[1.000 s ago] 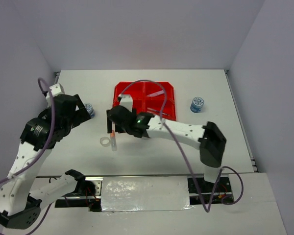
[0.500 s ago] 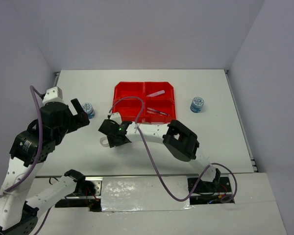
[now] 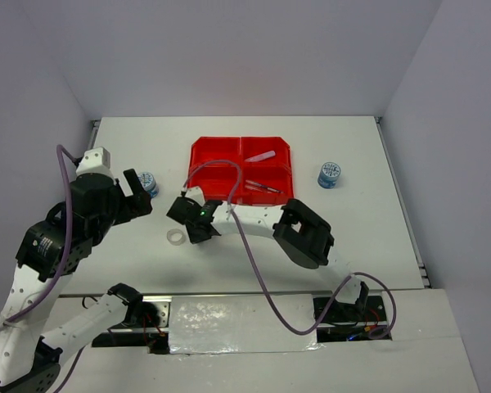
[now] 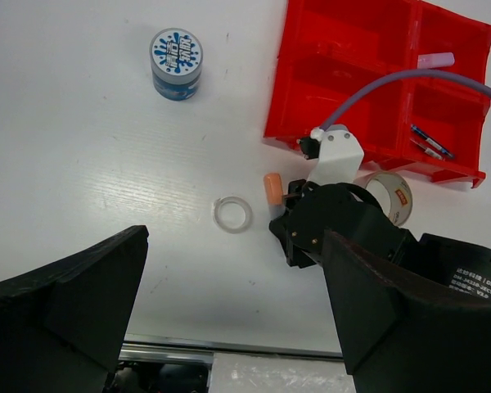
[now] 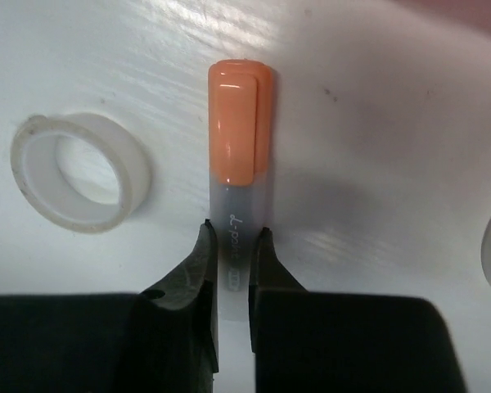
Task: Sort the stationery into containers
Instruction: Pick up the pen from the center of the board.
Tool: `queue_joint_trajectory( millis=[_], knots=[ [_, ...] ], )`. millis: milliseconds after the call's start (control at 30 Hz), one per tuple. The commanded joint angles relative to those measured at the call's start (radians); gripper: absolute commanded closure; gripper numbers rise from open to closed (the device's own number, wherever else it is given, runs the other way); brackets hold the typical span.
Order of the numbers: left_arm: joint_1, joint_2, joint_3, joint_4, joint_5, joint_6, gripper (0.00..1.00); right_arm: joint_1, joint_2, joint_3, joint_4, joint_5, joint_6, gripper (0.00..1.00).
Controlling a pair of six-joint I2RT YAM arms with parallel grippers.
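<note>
My right gripper (image 5: 233, 237) is shut on the clear barrel of an orange-capped stub pen (image 5: 239, 164) that lies on the white table; the orange cap points away from the fingers. Just left of it lies the small clear tape ring (image 5: 78, 172). From above, the right gripper (image 3: 190, 219) is low, in front of the red tray's (image 3: 198, 147) near left corner, beside the clear ring (image 3: 176, 237). The left gripper (image 4: 233, 319) hangs open and empty, high above the table. The tray holds thin pens (image 4: 430, 141) and a pale pink stick (image 4: 435, 60).
One blue-patterned tub (image 3: 148, 183) stands left of the tray, close to the left gripper (image 3: 135, 192). Another blue-patterned tub (image 3: 329, 174) stands to the tray's right. A silvery-grey tape ring (image 4: 390, 196) lies by the tray's near edge, next to the right arm.
The right arm dropped to the table and its jaws closed onto the orange-capped pen. The left arm shifted slightly and stayed open.
</note>
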Motion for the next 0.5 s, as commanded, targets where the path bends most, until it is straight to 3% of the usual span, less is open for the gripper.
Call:
queue_joint_trajectory(
  millis=[0,133,300,400,433,467],
  knots=[
    [-0.006,-0.014,-0.005,0.030,-0.004,0.013,0.01,-0.002,-0.091,-0.074,0.033,-0.037,0.050,1.00],
    [-0.006,-0.007,-0.013,0.040,0.000,0.010,0.01,-0.053,-0.319,-0.160,0.142,-0.069,0.036,1.00],
    [-0.006,0.022,-0.001,0.052,0.023,0.013,0.01,-0.309,-0.553,-0.284,0.217,-0.112,0.188,1.00],
    [-0.006,0.031,-0.013,0.077,0.046,0.012,0.01,-0.459,-0.596,-0.318,0.147,0.013,0.421,0.98],
    [-0.006,0.032,-0.025,0.083,0.057,0.010,0.01,-0.481,-0.581,-0.309,0.054,0.064,0.604,1.00],
    [-0.006,0.035,-0.031,0.086,0.066,0.007,0.01,-0.529,-0.564,-0.282,0.035,0.099,0.665,1.00]
  ],
)
